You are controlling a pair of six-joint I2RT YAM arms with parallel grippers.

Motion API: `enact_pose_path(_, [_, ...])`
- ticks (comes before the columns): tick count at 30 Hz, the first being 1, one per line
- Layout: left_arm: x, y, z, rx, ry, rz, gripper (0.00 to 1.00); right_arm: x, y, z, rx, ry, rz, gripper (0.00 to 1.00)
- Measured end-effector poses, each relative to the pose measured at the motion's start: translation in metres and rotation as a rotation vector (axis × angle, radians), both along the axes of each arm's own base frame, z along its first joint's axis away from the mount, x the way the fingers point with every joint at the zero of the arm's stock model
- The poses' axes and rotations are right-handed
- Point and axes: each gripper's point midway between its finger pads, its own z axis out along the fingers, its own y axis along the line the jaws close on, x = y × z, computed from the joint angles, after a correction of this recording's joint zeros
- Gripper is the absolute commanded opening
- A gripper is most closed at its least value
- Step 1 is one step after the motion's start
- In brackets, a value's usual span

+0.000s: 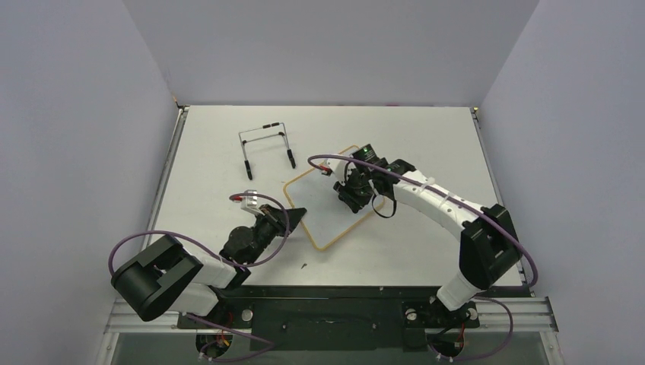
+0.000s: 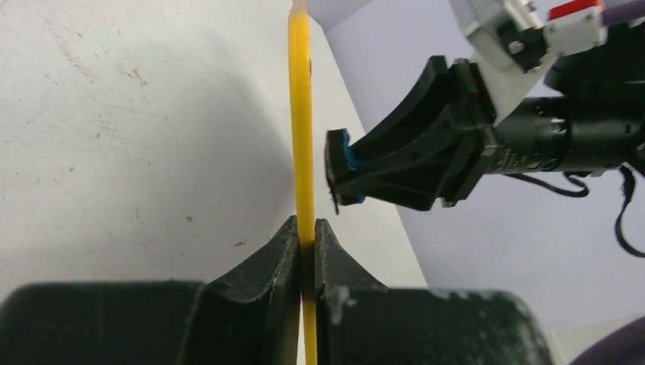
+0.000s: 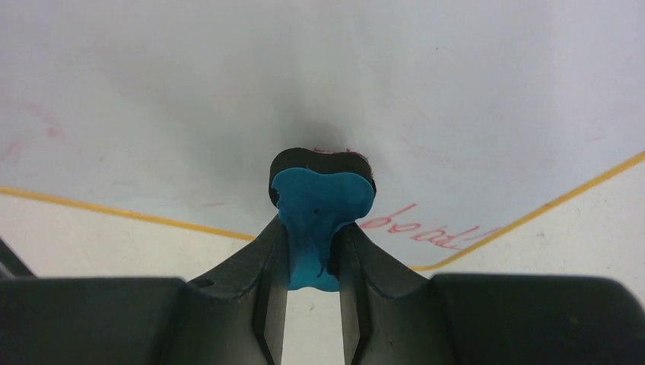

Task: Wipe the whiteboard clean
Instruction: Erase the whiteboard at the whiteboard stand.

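Observation:
The whiteboard (image 1: 323, 217), white with a thin tan frame, is held up at an angle above the table. My left gripper (image 1: 298, 216) is shut on its near-left edge; in the left wrist view the yellow frame (image 2: 302, 114) runs edge-on between the closed fingers of that gripper (image 2: 306, 228). My right gripper (image 1: 352, 199) is over the board's middle, shut on a blue eraser (image 3: 319, 205) whose dark pad is just off the board's face (image 3: 228, 99). Red handwriting (image 3: 426, 230) remains beside the eraser near the frame, and faint red smears (image 3: 30, 133) show further left. The eraser (image 2: 350, 158) also shows in the left wrist view.
A silver wire easel stand (image 1: 266, 148) stands on the table (image 1: 426, 137) behind and left of the board. Grey walls close in the table on the left, back and right. A small dark speck (image 1: 303, 266) lies near the front.

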Motion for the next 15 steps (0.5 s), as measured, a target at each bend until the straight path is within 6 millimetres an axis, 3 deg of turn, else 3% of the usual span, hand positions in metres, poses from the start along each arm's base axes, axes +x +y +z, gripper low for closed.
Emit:
enact_pose_path(3, [-0.004, -0.004, -0.004, 0.033, -0.007, -0.028, 0.0, -0.007, -0.011, 0.011, 0.038, 0.002, 0.005, 0.0])
enact_pose_path(8, [-0.008, -0.006, -0.005, 0.084, -0.042, -0.057, 0.0, -0.02, -0.009, 0.038, 0.131, -0.016, 0.068, 0.0])
enact_pose_path(15, [-0.013, -0.006, -0.004, 0.196, -0.131, -0.083, 0.0, -0.02, -0.019, 0.035, 0.162, 0.029, 0.066, 0.0])
